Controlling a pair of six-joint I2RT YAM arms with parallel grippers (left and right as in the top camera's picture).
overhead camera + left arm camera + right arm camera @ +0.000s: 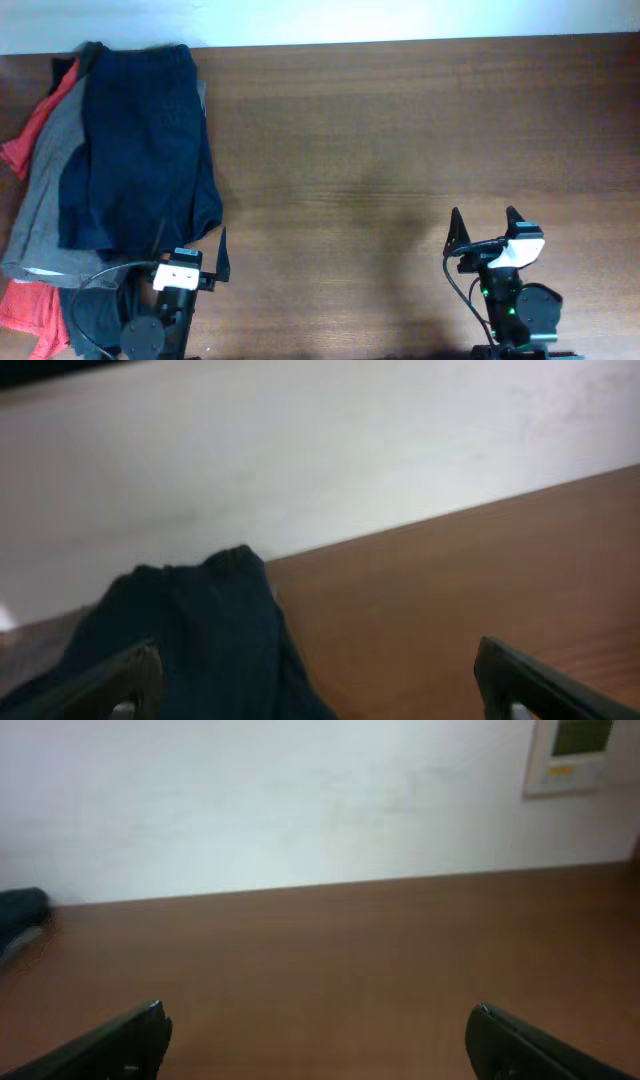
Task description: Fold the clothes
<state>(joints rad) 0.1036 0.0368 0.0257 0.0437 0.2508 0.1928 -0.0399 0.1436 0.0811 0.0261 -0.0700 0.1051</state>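
The dark navy shorts (140, 145) lie folded on top of a pile of clothes at the table's left side. They also show in the left wrist view (200, 640), low and left. My left gripper (190, 243) is open and empty at the front edge, just in front of the shorts' near hem (315, 670). My right gripper (484, 222) is open and empty at the front right, over bare wood (315, 1020). A dark bit of the shorts (20, 910) shows at the far left of the right wrist view.
A grey garment (45, 190) lies under the shorts, and a red-orange garment (35, 125) lies beneath that, sticking out at the left and front left (30, 310). The brown wooden table (400, 140) runs to a white wall at the back.
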